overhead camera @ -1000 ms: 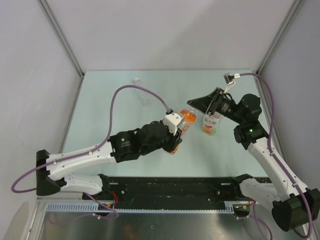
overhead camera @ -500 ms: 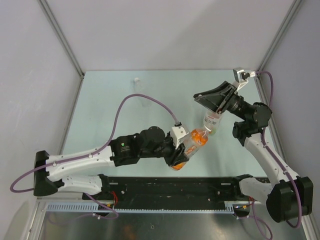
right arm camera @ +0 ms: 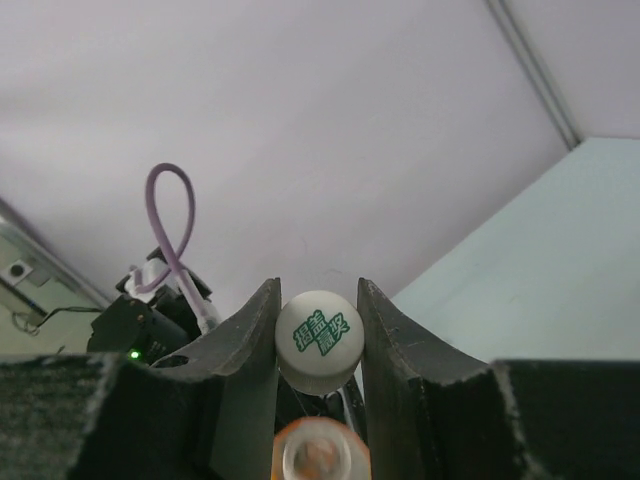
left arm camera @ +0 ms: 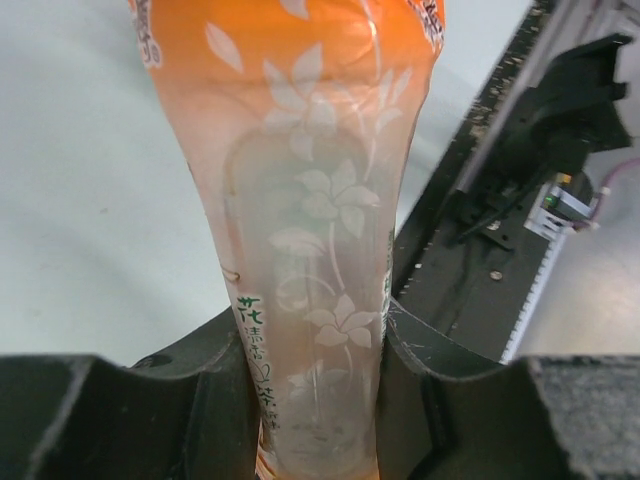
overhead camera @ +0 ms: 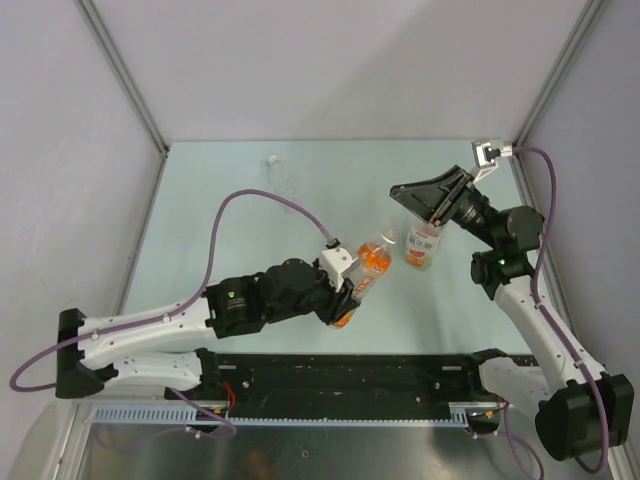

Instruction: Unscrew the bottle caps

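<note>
my left arm (overhead camera: 180, 320) reaches low toward centre; left gripper (left arm camera: 315, 390) jaws clamped on orange bottle (left arm camera: 315, 200). right arm (overhead camera: 535, 310) folded at elbow, wrist high; right gripper (right arm camera: 318, 300) jaws pinching white cap (right arm camera: 318, 342).

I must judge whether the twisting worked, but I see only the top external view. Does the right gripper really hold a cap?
Observer: Yes. In the right wrist view, a white cap with green print is pinched between both fingers of the right gripper.
Operator: Is it free of its bottle?
Observer: Below the cap there is a round orange rim with a pale centre, seemingly an open bottle mouth. A dark gap separates the two.
Operator: And the left grip?
Observer: In the left wrist view, the orange bottle is pressed between both fingers of the left gripper.
</note>
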`<state>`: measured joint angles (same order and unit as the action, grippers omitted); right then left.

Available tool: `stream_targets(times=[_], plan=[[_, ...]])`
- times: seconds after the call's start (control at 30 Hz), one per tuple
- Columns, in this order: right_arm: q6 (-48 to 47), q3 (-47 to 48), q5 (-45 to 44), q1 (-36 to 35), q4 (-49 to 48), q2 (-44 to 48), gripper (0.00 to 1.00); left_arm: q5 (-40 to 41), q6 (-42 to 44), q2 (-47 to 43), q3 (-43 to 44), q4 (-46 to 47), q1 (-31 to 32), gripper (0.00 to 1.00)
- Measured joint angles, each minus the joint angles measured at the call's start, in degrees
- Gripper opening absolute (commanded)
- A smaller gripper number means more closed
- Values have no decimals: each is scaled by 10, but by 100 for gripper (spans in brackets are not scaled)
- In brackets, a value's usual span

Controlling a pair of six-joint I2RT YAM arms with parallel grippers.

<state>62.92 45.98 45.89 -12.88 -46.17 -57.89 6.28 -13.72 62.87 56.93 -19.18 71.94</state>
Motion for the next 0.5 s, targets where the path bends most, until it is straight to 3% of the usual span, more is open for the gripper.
stream_targets(times=[0.23,0.5], plan=[[-99,3,-50,-1,167,31,14,89,-40,-47,-34,-17,-35,0],[-233,35,-136,-80,346,29,14,67,-86,-57,-63,-24,-124,0]])
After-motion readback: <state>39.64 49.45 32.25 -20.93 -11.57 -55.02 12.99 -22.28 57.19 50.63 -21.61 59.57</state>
